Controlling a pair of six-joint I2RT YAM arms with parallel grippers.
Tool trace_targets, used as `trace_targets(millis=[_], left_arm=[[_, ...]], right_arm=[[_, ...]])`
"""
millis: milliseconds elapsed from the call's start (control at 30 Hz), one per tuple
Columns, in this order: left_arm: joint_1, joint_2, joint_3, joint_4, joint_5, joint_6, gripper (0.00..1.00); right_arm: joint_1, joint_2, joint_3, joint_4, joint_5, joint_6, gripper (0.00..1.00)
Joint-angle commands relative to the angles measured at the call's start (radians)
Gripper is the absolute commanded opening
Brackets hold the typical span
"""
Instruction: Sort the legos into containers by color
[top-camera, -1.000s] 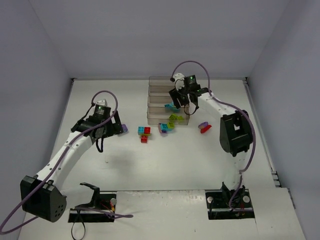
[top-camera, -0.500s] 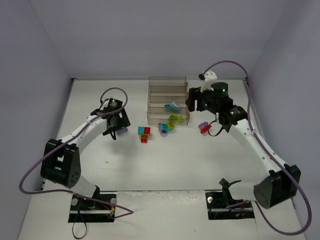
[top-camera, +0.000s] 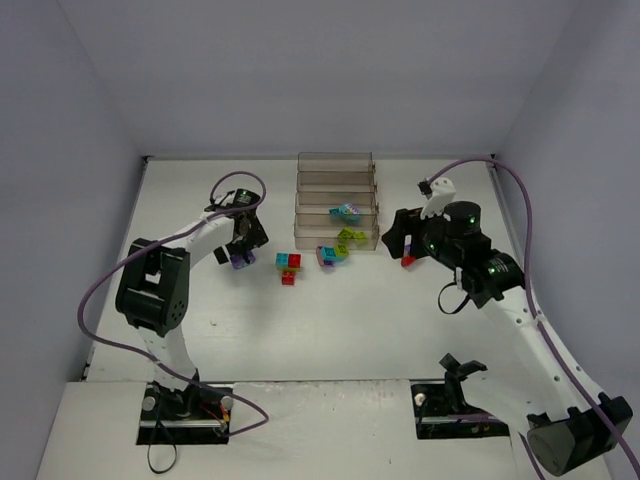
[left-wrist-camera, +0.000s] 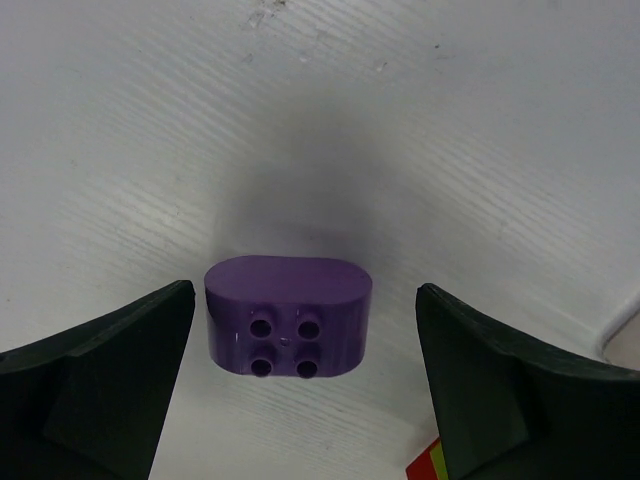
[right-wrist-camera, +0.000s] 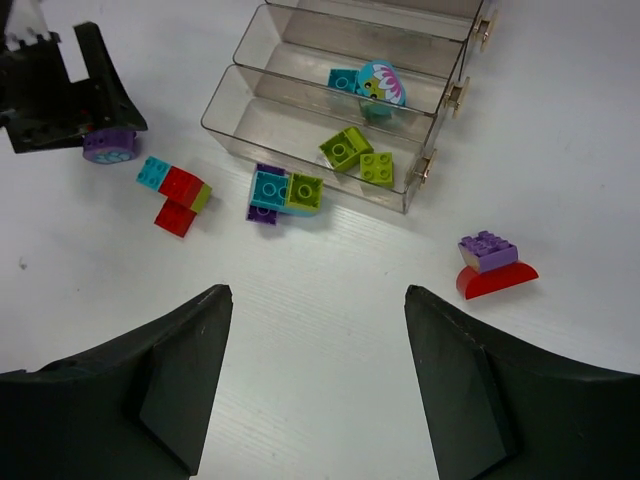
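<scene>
A purple oval brick (left-wrist-camera: 288, 315) lies on the table between the open fingers (left-wrist-camera: 100, 380) of my left gripper (left-wrist-camera: 305, 400), apart from both. The top view shows this gripper (top-camera: 240, 252) over that brick (top-camera: 238, 263), left of the tray rack (top-camera: 336, 182). My right gripper (right-wrist-camera: 315, 390) is open and empty, above bare table right of the rack (right-wrist-camera: 250, 115). Cyan bricks (right-wrist-camera: 370, 80) lie in the second-lowest tray, lime bricks (right-wrist-camera: 358, 155) in the lowest. A purple-cyan-lime stack (right-wrist-camera: 283, 192), a cyan-red-lime stack (right-wrist-camera: 175, 190) and a purple-on-red piece (right-wrist-camera: 492, 265) lie loose.
The rack stands at the back centre, with grey walls on three sides. In the top view the loose stacks (top-camera: 289, 266) (top-camera: 330, 254) lie just in front of the rack, and my right gripper (top-camera: 402, 238) partly covers the purple-on-red piece (top-camera: 408, 259).
My right arm has drawn back from the rack to the right, leaving a cyan piece in the tray. My left gripper has moved right, over the purple oval brick.
</scene>
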Motion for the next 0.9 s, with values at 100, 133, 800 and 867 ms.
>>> trace_targets(millis=[100, 133, 800, 867], left_arm=[[-0.017, 0.03, 0.036, -0.035, -0.06, -0.068, 0.74], [-0.02, 0.03, 0.035, -0.029, -0.064, -0.065, 0.7], [-0.234, 0.132, 0.578, 0.167, -0.021, 0.422, 0.25], [-0.232, 0.177, 0.634, 0.169, -0.015, 0.445, 0.25]], right_arm=[[0.001, -0.078, -0.013, 0.011, -0.045, -0.016, 0.67], [0.001, -0.089, -0.015, 0.008, -0.048, -0.02, 0.67], [0.013, -0.195, -0.064, -0.02, -0.052, 0.044, 0.66], [0.013, -0.192, -0.061, -0.02, -0.057, 0.044, 0.66]])
